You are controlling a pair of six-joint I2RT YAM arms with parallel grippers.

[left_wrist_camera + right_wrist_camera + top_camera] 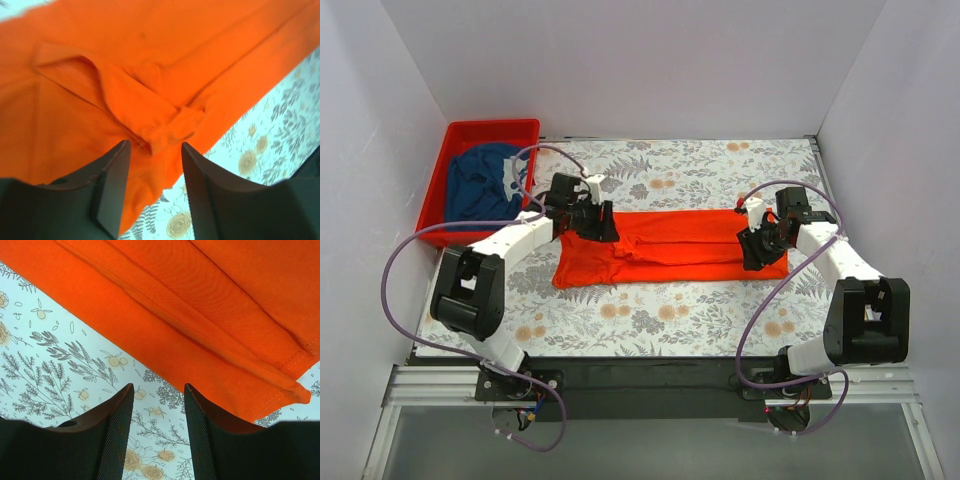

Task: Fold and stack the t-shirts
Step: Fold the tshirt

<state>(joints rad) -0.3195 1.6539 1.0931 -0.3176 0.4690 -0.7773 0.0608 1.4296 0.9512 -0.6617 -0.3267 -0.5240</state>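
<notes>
Left claw released, right claw released | orange t-shirt long strip across bench | risk: single-layer pinch at 3 o'clock could unfold it.

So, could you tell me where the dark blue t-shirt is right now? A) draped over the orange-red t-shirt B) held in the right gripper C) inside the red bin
C: the dark blue t-shirt lies bunched inside the red bin, apart from the orange-red t-shirt.
</notes>
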